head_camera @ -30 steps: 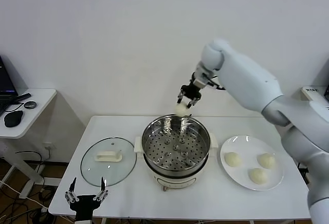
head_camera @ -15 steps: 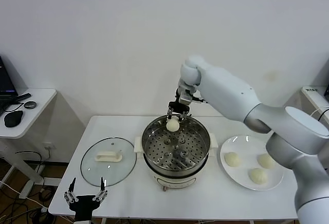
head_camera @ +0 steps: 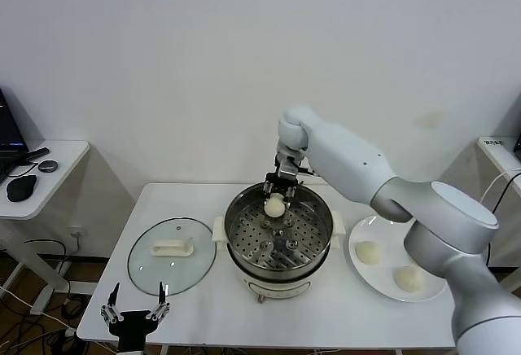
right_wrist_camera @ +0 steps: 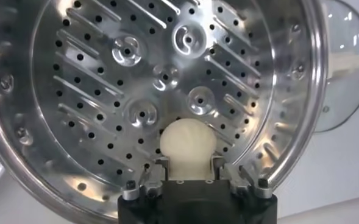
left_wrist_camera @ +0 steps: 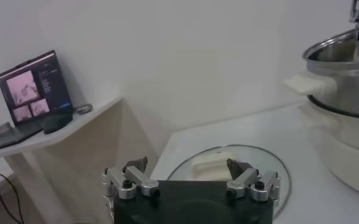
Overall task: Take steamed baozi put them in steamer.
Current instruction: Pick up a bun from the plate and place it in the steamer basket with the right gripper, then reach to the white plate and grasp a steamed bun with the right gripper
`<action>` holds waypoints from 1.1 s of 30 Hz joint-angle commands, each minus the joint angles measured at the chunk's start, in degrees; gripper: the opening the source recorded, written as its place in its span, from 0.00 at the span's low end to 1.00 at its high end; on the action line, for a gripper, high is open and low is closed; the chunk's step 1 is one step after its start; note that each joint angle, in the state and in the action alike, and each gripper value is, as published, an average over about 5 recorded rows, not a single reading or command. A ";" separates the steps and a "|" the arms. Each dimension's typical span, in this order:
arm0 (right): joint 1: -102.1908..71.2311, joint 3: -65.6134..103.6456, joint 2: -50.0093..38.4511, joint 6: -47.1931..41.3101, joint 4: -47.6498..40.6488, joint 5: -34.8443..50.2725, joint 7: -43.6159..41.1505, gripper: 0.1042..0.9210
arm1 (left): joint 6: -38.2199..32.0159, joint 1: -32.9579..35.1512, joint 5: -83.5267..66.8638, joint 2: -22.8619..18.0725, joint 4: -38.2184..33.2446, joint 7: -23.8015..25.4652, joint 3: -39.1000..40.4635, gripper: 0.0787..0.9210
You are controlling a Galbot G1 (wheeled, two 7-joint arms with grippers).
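White table before you: your right gripper is releasing a baozi over the steamer's far side, left gripper spread near the table's near-left edge.

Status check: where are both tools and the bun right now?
Right tool over steamer, bun between its fingers. Left tool open, parked low beside table. Three buns on plate. Tray clear.

no text can be read — no labels, no numbers.

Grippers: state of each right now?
Left gripper: open, empty, parked low beside the table.
Right gripper: releasing a baozi over the steamer.
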 commanded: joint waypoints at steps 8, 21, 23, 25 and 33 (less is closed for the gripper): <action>0.64 -0.06 -1.68 -0.21 0.68 3.85 0.40 0.74 | 0.26 0.06 0.15 0.15 -0.59 0.70 0.14 0.88; 11.45 -3.79 -22.80 -19.02 21.81 23.26 6.15 0.88 | 1.07 -0.74 0.10 0.37 -1.19 1.84 0.74 0.88; 13.11 -4.84 -27.24 -23.64 23.63 26.33 10.43 0.88 | 1.21 -1.07 0.07 0.61 -1.03 2.13 0.86 0.88; 14.32 -5.66 -31.95 -29.75 25.05 29.30 12.99 0.88 | 1.29 -1.34 -0.08 0.92 -0.80 2.31 0.87 0.88; 10.54 -8.12 -49.79 -57.66 33.04 32.10 5.55 0.88 | 2.09 -2.75 -1.55 1.42 -0.14 3.15 1.12 0.88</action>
